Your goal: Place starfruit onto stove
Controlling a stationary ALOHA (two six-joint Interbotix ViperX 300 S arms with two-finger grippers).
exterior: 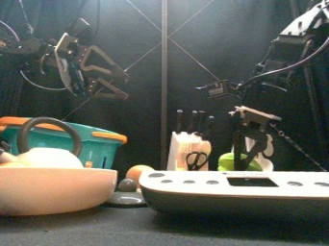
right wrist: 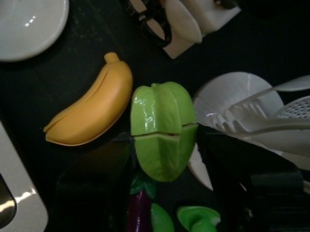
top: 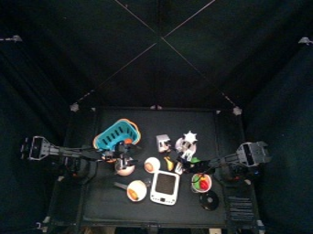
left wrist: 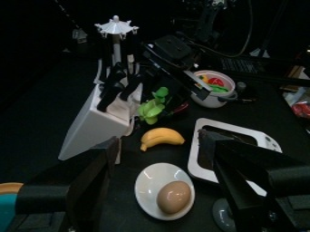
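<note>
While the right arm hangs low over the middle of the table, here is how it all stands.

Right gripper (right wrist: 164,186): down over the green starfruit (right wrist: 165,129), jaws spread to either side of its near end, and I cannot tell whether they touch it.
Starfruit: lying flat on the black table (top: 104,187), near the middle and toward the right edge, well short of its target.
Banana (right wrist: 89,101): just beside the starfruit, slanted at an angle to it, yellow and curved.
Stove (top: 167,187): the flat white slab with dark marks, sitting at the front edge near the middle; its top carries nothing.
Left gripper (left wrist: 151,195): held up high at the left edge, jaws wide apart, nothing between them.
Egg plate (left wrist: 169,188): a white round dish with a brown egg on it, lying below the left gripper in the left wrist view.
White rack (left wrist: 100,122): a wedge-shaped holder with dark utensils standing in it, behind the banana toward the back edge.
Teal basket (top: 117,134): ribbed, at the back left of the table.
Red-rimmed bowl (top: 204,182): near the right edge, filled with coloured pieces, just right of the stove.
White strainer (right wrist: 260,113): a white perforated piece on the utensil stand, clearly apart from the starfruit.
</note>
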